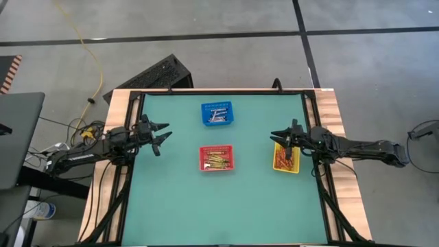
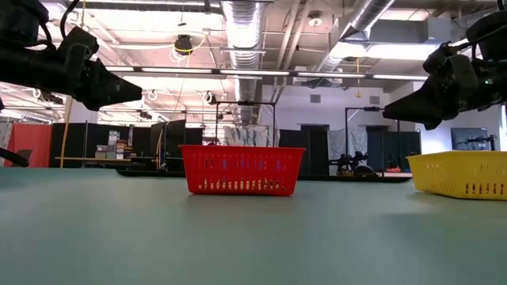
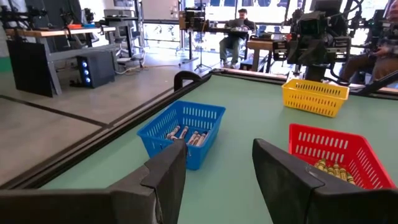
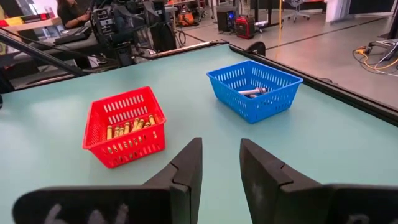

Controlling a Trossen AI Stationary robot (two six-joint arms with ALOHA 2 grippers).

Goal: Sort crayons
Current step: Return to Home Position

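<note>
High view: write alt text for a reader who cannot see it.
Crayons lie in three baskets on a green table: blue basket at top centre, red basket in the middle, yellow basket at right. The left gripper and right gripper hover open, empty, at either side.

On the table (image 1: 171,206), the far basket (image 1: 217,113) sits directly behind the centre basket (image 1: 217,158), with the right-side basket (image 1: 286,159) level with the latter. Crayons (image 1: 217,162) lie in all three. The left gripper (image 1: 163,135) hangs over the table's left side, the right gripper (image 1: 276,137) above the right-side basket.
</note>
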